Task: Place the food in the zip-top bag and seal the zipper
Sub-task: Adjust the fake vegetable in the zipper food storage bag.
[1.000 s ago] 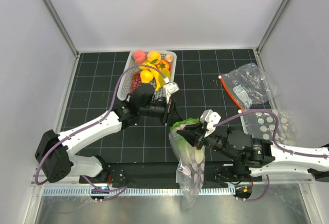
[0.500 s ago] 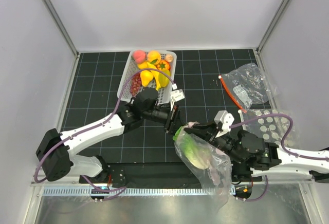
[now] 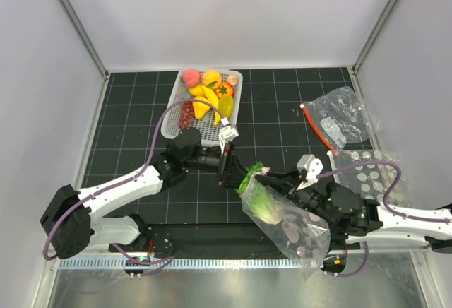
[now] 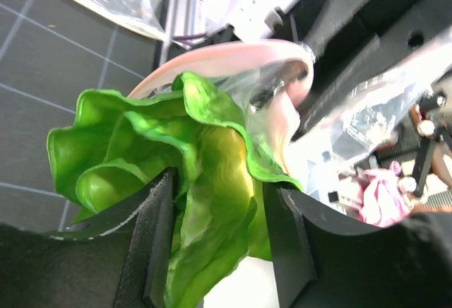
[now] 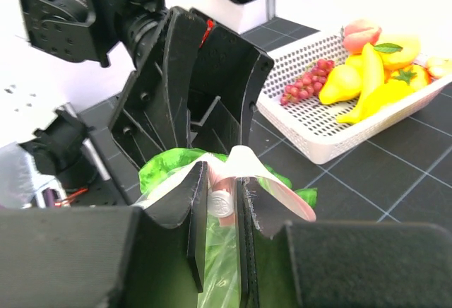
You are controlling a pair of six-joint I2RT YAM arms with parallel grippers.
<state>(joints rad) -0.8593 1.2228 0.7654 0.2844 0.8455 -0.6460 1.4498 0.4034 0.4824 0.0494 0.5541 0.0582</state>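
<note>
Cabbage [image 4: 141, 152]: glossy ruffled green plastic, top btwn L gripper [image 4: 219, 184]'s parted jaws, rest in crinkly dotted clear bag [image 3: 296, 227]. R gripper [image 5: 222, 177] pinches bag's pink rim [image 5: 272, 181].

**Bag swings out, cabbage tips over**
Your zip-top bag [image 3: 296, 227] no longer hangs straight down from the right gripper [image 3: 272, 179]. It now trails toward the near right corner, and the cabbage [image 3: 260, 198] lies tilted inside it. Your right wrist has slid rightward. Your left gripper [image 3: 229, 174] has edged toward the near side, its jaws spreading wider.
</note>
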